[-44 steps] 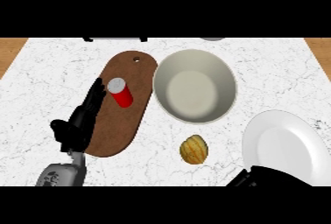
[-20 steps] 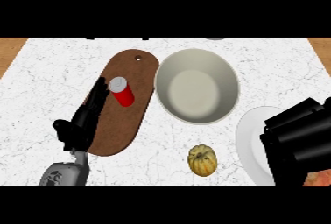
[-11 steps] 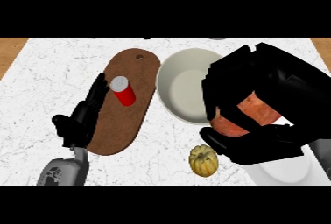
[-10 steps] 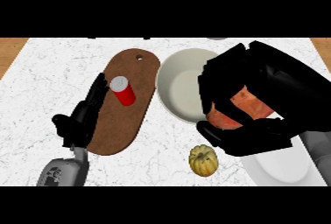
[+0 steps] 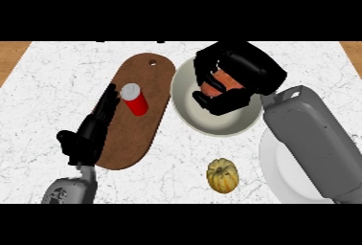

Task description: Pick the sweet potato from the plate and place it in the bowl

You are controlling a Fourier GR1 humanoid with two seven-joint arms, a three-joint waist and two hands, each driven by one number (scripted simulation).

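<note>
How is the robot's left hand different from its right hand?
The left hand is open, fingers straight, resting along the cutting board; the right hand is curled round the sweet potato. The left hand holds nothing and sits left of the bowl; the right hand is over it. Both are black.

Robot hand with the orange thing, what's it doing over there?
The right hand is curled round the sweet potato and holds it over the bowl, so it has not let go yet. The white plate it came from sits under the forearm. The left hand rests open beside the brown cutting board, which has a red can on it. A small yellow squash lies on the counter.
</note>
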